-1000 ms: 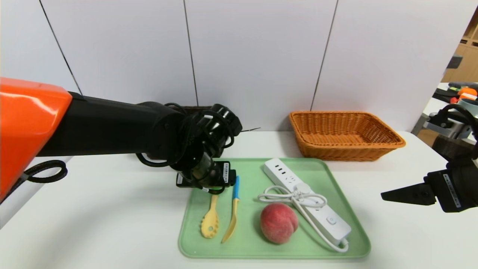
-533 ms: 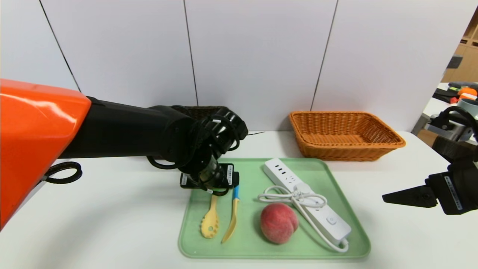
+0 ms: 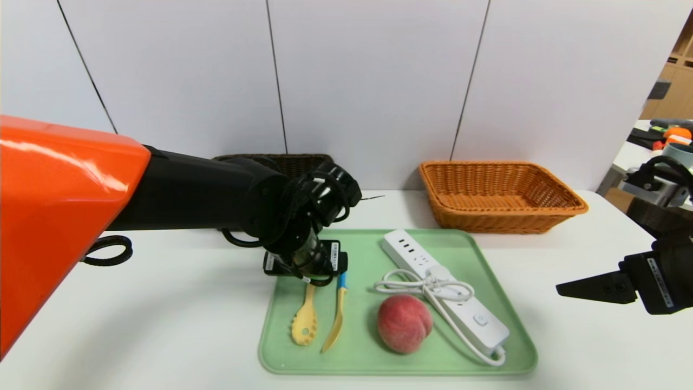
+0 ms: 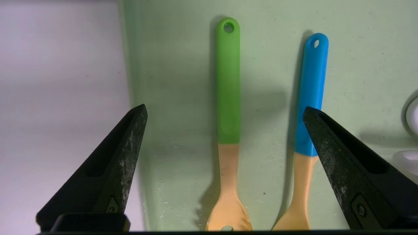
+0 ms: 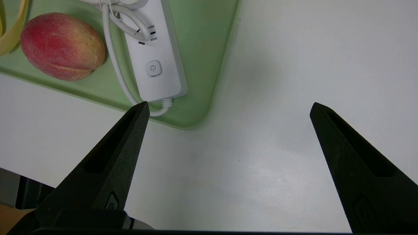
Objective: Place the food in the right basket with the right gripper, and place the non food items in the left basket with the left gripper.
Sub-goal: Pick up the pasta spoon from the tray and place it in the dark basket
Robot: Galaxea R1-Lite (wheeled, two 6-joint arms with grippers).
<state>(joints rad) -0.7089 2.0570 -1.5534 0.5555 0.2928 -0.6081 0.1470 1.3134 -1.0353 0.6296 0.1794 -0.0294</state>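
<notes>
Green-handled spoon [image 4: 228, 98] lengthwise between wide-open left pincer [image 4: 225, 112], handle toward far edge.

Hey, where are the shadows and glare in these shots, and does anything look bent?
Head view: glare streaks on the orange arm shell, wall seams splay outward toward the edges. Left wrist view: the green-handled spoon and blue-handled spoon each cast a soft shadow on the tray. Right wrist view: a faint shadow on the table.

Wide-spread jaws of left gripper [image 4: 225, 112], bare tray [image 4: 169, 98] floor between them beside green-handled spoon [image 4: 228, 88]; blue-handled spoon [image 4: 310, 94] crowding one tip, tray rim beneath the other. Between right gripper [image 5: 228, 109] tips, only bare table [image 5: 294, 81]; power strip [image 5: 153, 62] off one tip.
</notes>
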